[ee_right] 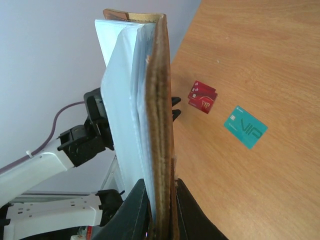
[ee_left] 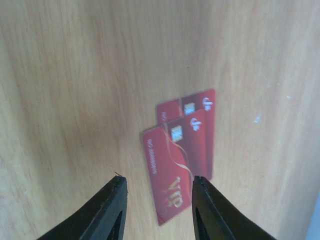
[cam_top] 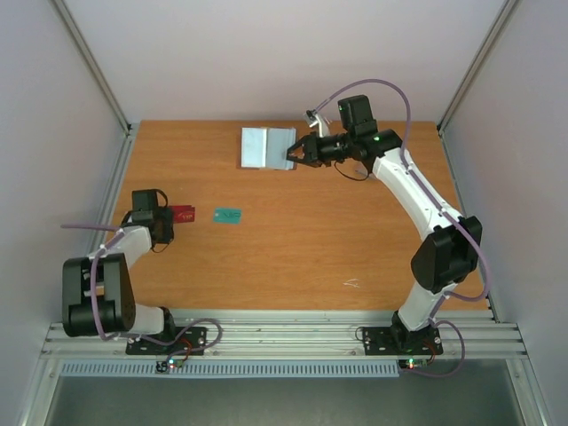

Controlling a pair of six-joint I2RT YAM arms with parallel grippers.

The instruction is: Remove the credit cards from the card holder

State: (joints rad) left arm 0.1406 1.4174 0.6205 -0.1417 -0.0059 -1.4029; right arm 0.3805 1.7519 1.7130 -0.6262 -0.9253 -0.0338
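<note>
Credit cards: two red ones overlapping, flat on the table, just left of the teal card.
Left gripper: jaws released, nothing between them, over the red pair's end, left of the teal card.
Card holder: spread open, pale lining showing, beyond the teal card and slightly right.
Right gripper: jaws clenched on the card holder's right edge, beyond and right of the teal card.
</note>
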